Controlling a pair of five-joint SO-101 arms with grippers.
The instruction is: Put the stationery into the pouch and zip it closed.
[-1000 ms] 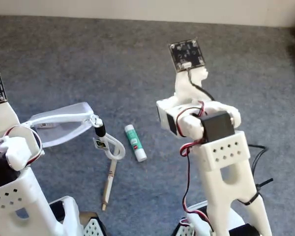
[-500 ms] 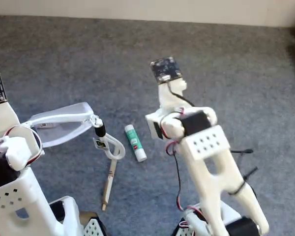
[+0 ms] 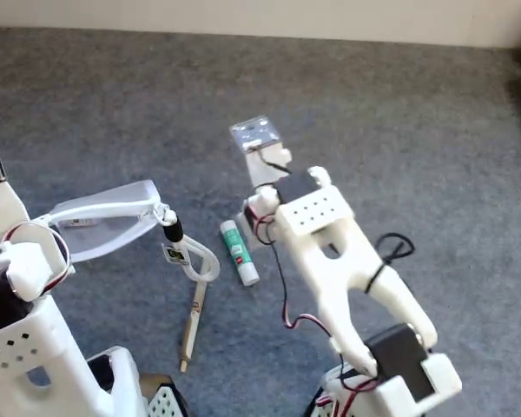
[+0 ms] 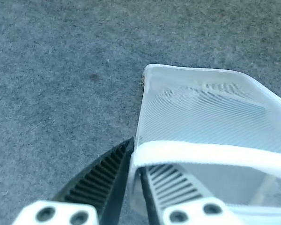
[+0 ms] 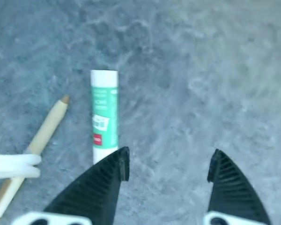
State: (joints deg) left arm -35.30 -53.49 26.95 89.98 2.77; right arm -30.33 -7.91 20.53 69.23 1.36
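Your left gripper (image 4: 134,157) grasps the pouch (image 4: 201,110) rim; your right gripper (image 5: 171,164) hangs released just right of the glue stick (image 5: 104,112).

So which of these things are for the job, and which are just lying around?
For the job: pouch, gripped by the left pincer; glue stick; pencil.
Just there: grey carpet underneath.

Pouch (image 3: 113,230) at left (rim in the left tool (image 4: 136,157)), pencil (image 3: 192,326) just right, glue stick (image 3: 240,252) further right.
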